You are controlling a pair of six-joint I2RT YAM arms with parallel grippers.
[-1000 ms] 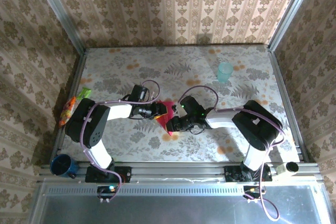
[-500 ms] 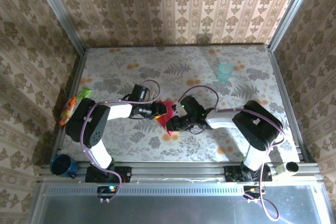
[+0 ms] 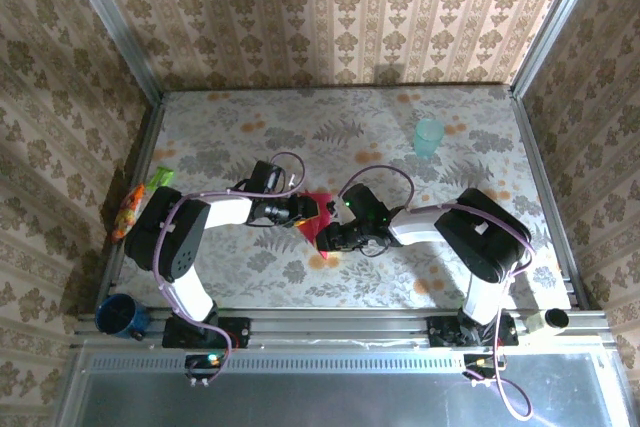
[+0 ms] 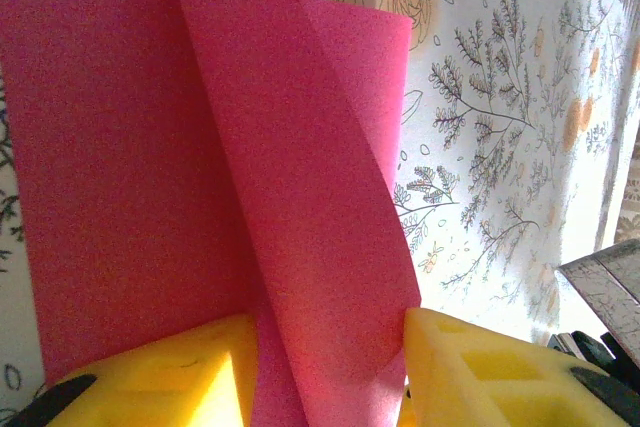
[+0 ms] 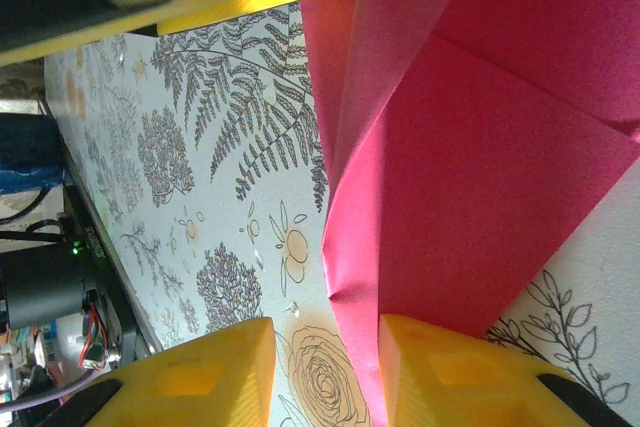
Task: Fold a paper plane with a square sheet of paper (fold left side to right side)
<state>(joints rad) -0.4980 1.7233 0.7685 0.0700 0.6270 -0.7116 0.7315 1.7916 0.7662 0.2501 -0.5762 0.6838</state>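
Both arms reach inward and low over the table point(image 3: 250, 127), wrists nearly meeting at mid-table, where the partly folded sheet of paper point(image 3: 318, 215) lies. Left gripper point(image 4: 330, 367): jaws part-way apart, with a raised flap standing between them. Right gripper point(image 5: 328, 347): jaws apart at the sheet's edge, clamping nothing.

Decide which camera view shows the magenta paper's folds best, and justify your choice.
Right wrist view: the paper lies in overlapping layers with sharp crease lines. The left wrist view shows a raised flap close up, cropped; the top external view shows a small red patch.
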